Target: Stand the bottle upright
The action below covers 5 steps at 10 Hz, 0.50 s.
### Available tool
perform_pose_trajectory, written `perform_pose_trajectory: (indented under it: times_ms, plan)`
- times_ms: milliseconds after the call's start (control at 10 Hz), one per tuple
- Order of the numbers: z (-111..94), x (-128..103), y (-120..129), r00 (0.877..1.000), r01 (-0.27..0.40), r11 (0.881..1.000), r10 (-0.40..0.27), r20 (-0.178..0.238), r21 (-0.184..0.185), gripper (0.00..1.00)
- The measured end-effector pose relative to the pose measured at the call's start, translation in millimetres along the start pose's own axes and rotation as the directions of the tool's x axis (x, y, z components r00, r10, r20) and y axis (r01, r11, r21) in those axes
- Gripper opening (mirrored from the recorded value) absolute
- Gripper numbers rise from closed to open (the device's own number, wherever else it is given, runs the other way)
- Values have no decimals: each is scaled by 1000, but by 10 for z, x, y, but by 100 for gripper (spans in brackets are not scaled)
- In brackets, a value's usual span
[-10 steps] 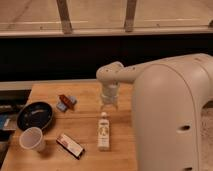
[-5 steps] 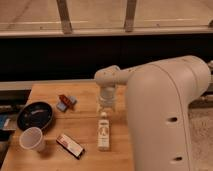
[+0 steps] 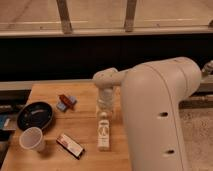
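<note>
The bottle (image 3: 103,132) is slim and whitish with a white cap and a cream label with small reddish marks. It lies flat on the wooden table (image 3: 50,92), cap pointing away from me, near the table's right side. My gripper (image 3: 104,106) hangs just above the bottle's cap end, below the white wrist. The large white arm covers the right of the view.
A dark bowl (image 3: 35,115) sits at the left, a white paper cup (image 3: 32,138) in front of it. A flat dark packet with a red-white stripe (image 3: 70,146) lies left of the bottle. A small red and blue object (image 3: 66,101) lies further back. A dark wall runs behind the table.
The arm has shifted slightly left and the gripper has come down closer to the bottle's cap end. The bottle has not moved.
</note>
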Motion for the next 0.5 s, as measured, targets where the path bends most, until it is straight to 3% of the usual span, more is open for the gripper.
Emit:
perform_pose_trajectory:
  times_ms: [500]
  plan:
    - [149, -75, -5, 999, -13, 1000, 12, -34, -5, 58]
